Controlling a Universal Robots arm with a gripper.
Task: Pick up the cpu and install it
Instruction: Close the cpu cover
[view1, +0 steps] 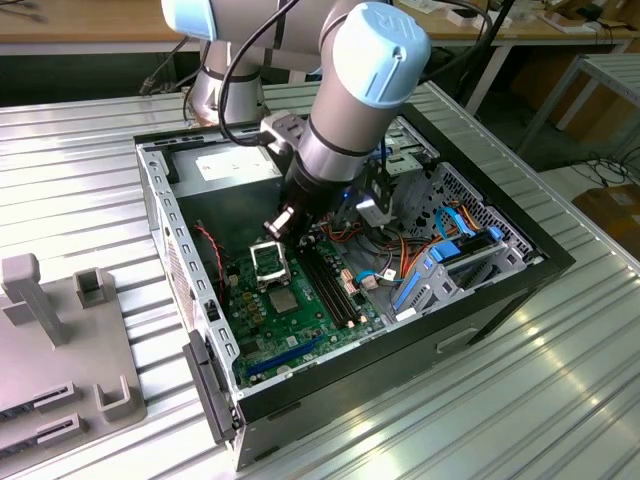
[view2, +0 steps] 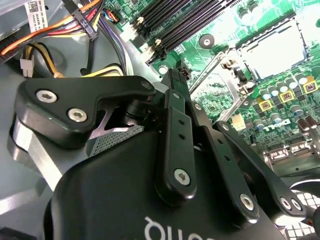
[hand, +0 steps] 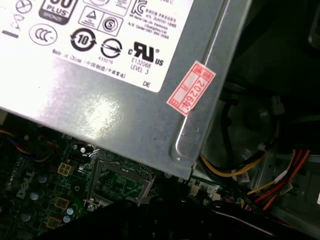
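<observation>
An open computer case (view1: 190, 300) lies on the metal table with the green motherboard (view1: 300, 330) inside. The silver hinged socket frame (view1: 268, 262) stands raised. Just in front of it a flat dark-grey square, which I take for the cpu (view1: 283, 300), lies in the socket. In the second wrist view the socket (view2: 272, 50) looks pale under glare, and the frame (hand: 120, 182) also appears in the first wrist view. My gripper (view1: 293, 236) hangs low inside the case, toward the exterior view's right of the socket. It is over the ends of the memory slots (view2: 185, 25), its black links (view2: 172, 77) converging.
The silver power supply (view1: 235, 165) sits at the case's back, close above the socket in the first wrist view (hand: 100, 75). Orange, yellow and blue cables (view1: 420, 250) crowd the exterior view's right of the case. A grey fixture block (view1: 60, 350) stands on the table at the left.
</observation>
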